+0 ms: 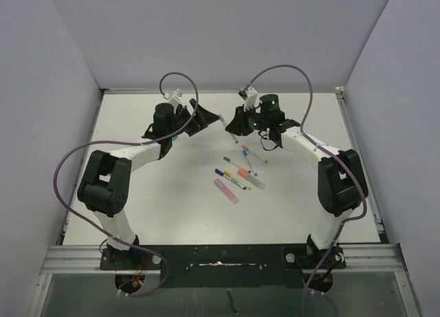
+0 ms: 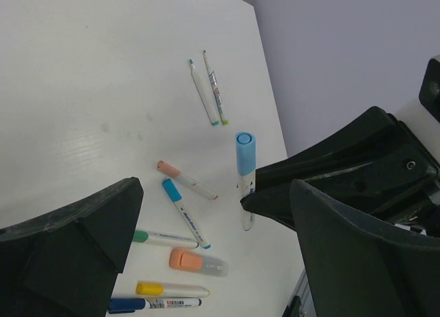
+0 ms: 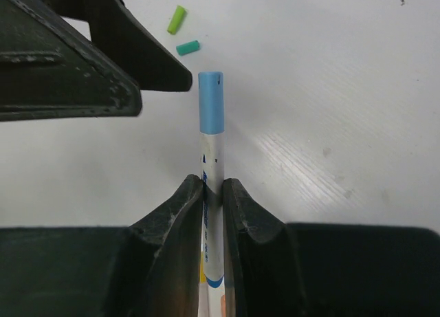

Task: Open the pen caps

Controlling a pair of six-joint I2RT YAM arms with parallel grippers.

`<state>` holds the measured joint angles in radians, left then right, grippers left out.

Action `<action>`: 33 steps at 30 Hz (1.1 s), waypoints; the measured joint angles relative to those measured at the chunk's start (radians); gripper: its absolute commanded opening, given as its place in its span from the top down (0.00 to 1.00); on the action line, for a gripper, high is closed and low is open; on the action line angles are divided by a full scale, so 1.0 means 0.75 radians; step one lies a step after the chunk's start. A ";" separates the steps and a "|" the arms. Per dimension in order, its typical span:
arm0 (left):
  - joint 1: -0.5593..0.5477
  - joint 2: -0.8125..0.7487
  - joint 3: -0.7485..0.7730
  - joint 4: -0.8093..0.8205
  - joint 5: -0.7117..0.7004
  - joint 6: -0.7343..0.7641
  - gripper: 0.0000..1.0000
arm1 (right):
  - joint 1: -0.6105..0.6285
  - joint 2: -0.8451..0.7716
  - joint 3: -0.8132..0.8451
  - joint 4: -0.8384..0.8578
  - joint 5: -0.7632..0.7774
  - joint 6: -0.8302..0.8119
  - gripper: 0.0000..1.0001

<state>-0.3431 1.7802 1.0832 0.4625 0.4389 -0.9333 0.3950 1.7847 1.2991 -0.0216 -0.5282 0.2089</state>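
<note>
My right gripper [image 3: 213, 183] is shut on the pale body of a pen, whose light blue pen cap [image 3: 211, 102] sticks out past the fingertips. My left gripper [image 2: 213, 190] stands wide open facing it. The capped end [image 2: 245, 152] lies ahead of its gap, touching neither finger. One left finger [image 3: 89, 62] reaches close to the cap's left side. In the top view both grippers meet at the table's far middle, left gripper [image 1: 205, 117] and right gripper [image 1: 232, 124]. Two loose pen caps, green [image 3: 177, 19] and teal [image 3: 188, 47], lie on the table.
Several capped pens [image 1: 237, 174] lie in a loose group mid-table, among them an orange highlighter [image 2: 196, 262] and a blue-capped pen [image 2: 184, 212]. Two uncapped pen bodies [image 2: 210, 93] lie farther off. Grey walls close in the white table [image 1: 137, 214] on three sides.
</note>
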 measured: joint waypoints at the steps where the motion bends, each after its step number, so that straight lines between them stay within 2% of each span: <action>1: -0.007 0.008 -0.001 0.010 -0.001 -0.006 0.13 | 0.004 0.000 0.000 0.011 -0.013 0.013 1.00; 10: -0.041 0.025 -0.017 0.092 -0.023 -0.012 0.27 | 0.047 0.000 0.000 0.070 -0.069 0.078 1.00; 21: -0.050 0.025 -0.078 0.157 -0.066 -0.012 0.49 | 0.096 0.000 0.000 0.075 -0.075 0.081 1.00; 33: -0.055 0.025 -0.113 0.240 -0.092 -0.023 0.53 | 0.110 0.000 0.000 0.065 -0.073 0.070 1.00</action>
<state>-0.3847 1.7988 0.9985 0.6422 0.3702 -0.9508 0.4778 1.7847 1.2991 0.0273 -0.5831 0.2615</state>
